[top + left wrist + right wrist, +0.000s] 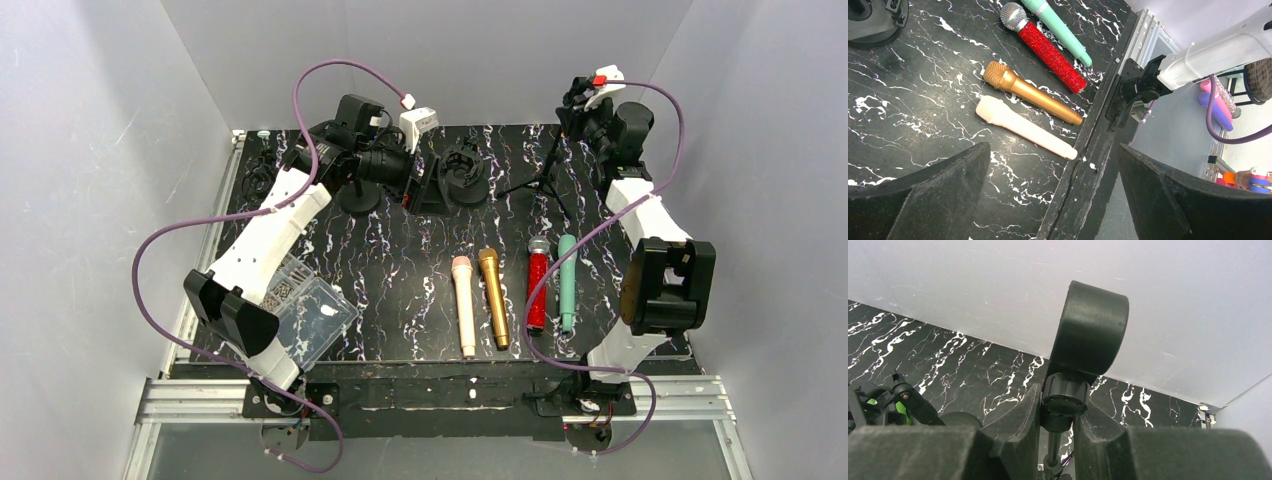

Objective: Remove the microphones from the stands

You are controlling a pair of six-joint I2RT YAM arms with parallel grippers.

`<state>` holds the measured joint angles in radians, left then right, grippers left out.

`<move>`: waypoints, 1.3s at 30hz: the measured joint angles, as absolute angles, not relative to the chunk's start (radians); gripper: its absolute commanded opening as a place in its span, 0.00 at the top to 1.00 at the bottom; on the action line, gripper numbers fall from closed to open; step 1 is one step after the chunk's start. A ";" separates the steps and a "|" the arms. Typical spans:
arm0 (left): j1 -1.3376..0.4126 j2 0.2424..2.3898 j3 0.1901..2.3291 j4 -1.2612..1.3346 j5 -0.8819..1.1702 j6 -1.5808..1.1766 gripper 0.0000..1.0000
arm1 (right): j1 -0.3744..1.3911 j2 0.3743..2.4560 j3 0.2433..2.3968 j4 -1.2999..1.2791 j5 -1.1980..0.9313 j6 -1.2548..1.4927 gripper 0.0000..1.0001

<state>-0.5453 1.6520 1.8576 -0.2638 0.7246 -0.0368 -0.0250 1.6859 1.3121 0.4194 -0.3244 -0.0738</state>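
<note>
Right fingers (1010, 432) clench the stand (1063, 400) below its clip (1090, 327); left fingers (923, 200) gape over the tabletop (908, 100). Pink mic (464, 303), gold mic (493, 295), red mic (537, 290) and mint mic (567, 285) lie in a row on it.

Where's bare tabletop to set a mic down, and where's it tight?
Free: the patch between clear box and pink microphone; the band between the microphone heads and the desk stand behind. Crowded: the row from pink to mint microphone, with a purple cable crossing its right end, and the back right around the tripod stand.
</note>
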 measured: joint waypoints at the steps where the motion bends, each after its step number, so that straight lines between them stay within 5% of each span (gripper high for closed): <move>1: -0.545 1.652 1.858 -0.264 0.725 -0.037 0.01 | -0.025 1.683 1.306 0.426 -0.324 -0.074 0.99; 19: -0.545 1.647 1.845 -0.267 0.729 -0.032 0.01 | -0.050 1.664 1.301 0.389 -0.433 -0.134 0.99; 39: -0.545 1.647 1.839 -0.250 0.735 -0.055 0.00 | -0.042 1.695 1.357 0.327 -0.316 -0.058 0.99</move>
